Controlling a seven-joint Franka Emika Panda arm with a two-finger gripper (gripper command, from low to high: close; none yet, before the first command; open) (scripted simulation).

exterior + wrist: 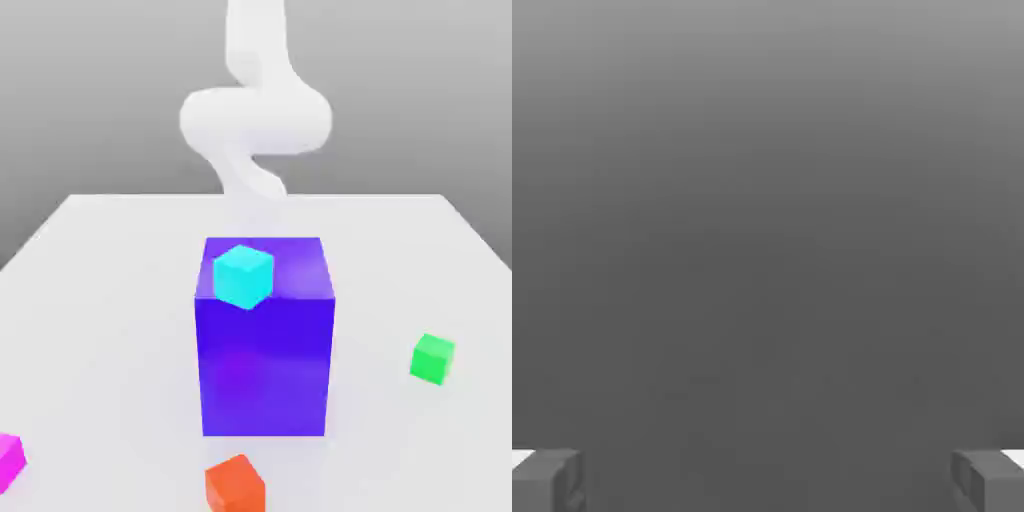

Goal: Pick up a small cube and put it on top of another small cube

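A: Where do we stand?

B: Nothing is stacked by us yet. The small cube (8,460) sits on the counter (110,300) at the lower left edge of the frame, untouched. Our fingers (547,480) are spread wide, holding nothing.

A: And the rest?

B: A cyan cube (243,275) rests on the big blue block (265,360) at centre; a green cube (432,358) lies right, an orange cube (236,485) at the bottom. White counter, plain grey backdrop.
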